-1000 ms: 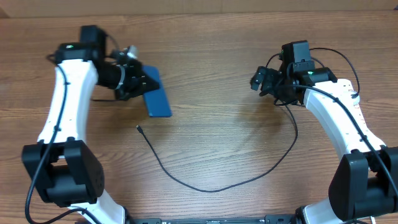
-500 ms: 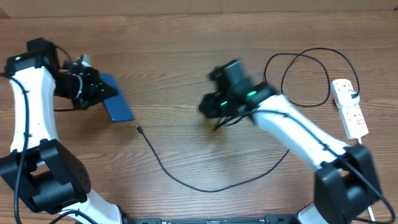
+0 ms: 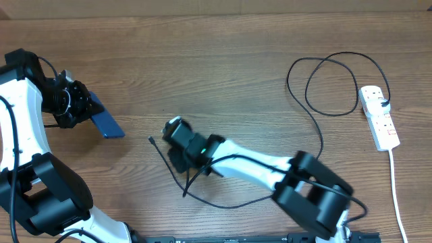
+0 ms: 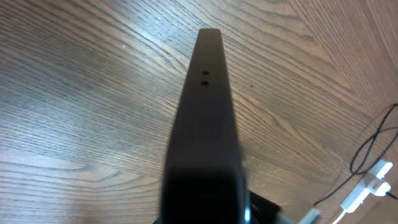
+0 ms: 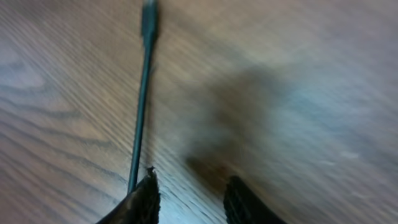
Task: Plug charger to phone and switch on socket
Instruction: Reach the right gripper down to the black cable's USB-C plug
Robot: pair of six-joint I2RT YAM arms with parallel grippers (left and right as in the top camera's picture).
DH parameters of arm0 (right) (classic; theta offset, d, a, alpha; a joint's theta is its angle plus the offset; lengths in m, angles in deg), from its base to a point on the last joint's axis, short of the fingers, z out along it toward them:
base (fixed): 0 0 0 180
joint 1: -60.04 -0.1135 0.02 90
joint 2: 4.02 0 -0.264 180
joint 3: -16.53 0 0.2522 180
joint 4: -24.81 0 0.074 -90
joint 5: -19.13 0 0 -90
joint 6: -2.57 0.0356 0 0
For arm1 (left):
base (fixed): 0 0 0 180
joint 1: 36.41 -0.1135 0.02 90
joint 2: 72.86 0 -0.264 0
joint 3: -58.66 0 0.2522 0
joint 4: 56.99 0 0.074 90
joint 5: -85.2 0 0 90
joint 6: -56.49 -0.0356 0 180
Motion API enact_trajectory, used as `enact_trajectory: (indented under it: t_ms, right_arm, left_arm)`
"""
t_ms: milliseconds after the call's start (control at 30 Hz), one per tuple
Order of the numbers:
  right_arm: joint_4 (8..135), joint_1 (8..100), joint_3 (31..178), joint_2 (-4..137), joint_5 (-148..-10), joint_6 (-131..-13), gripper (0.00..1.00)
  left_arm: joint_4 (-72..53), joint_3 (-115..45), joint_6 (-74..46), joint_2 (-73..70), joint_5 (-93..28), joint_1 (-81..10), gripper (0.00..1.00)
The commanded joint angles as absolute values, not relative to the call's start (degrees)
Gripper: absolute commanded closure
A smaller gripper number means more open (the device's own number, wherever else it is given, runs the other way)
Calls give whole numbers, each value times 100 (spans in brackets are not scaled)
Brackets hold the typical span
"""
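My left end effector (image 3: 84, 111) is clamped on the phone (image 3: 106, 123) at the left side of the bench (image 3: 236, 67). My right end effector (image 5: 189, 202) hangs apart over the charger (image 5: 141, 112), which lies just outside the jaws. I judge the step to be grasping the charger. Next I must straddle it near the tip and close.

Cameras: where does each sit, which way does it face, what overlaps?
Overhead: fixed above the table, looking straight down; left arm and right arm in view, left gripper holding the phone, right gripper by the charger, power strip far right.
Left wrist: looks along the held phone's edge toward the power strip; own fingers hidden.
Right wrist: looks down at the table, blurred; own fingertips at bottom edge, charger beside one.
Shared with overhead: left wrist, phone and power strip; right wrist, charger.
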State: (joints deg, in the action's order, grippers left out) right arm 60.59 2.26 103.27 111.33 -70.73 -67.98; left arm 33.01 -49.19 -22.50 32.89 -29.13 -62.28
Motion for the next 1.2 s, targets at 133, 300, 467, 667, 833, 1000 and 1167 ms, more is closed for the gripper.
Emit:
enact_trajectory:
  t_ms: [133, 300, 467, 667, 833, 1000, 1167]
  right_arm:
    - [5644, 27, 10412, 11378, -7399, -6838, 56]
    - [5499, 49, 10414, 11378, -7397, -6796, 47]
    - [5351, 38, 10414, 11402, -7403, -6711, 52]
    - [5281, -176, 10412, 11789, -6920, -6742, 60]
    - [5451, -139, 10418, 11866, -6123, -6827, 82]
    - [6649, 148, 10851, 11787, -5506, -6792, 96]
    - [8878, 738, 11734, 11737, -5552, -6335, 96]
  left_arm:
    - [3282, -5004, -2104, 3202, -2835, -6210, 96]
    - [3280, -5004, -2104, 3204, -2835, -6210, 96]
    - [3275, -5002, -2102, 3204, -2835, -6210, 96]
    - [3284, -4999, -2104, 3204, -2835, -6210, 96]
    - [3310, -4999, -2102, 3204, -2846, -6210, 96]
    - [3339, -4999, -2102, 3204, -3016, -6160, 96]
    - [3339, -4997, -2014, 3204, -3206, -5856, 96]
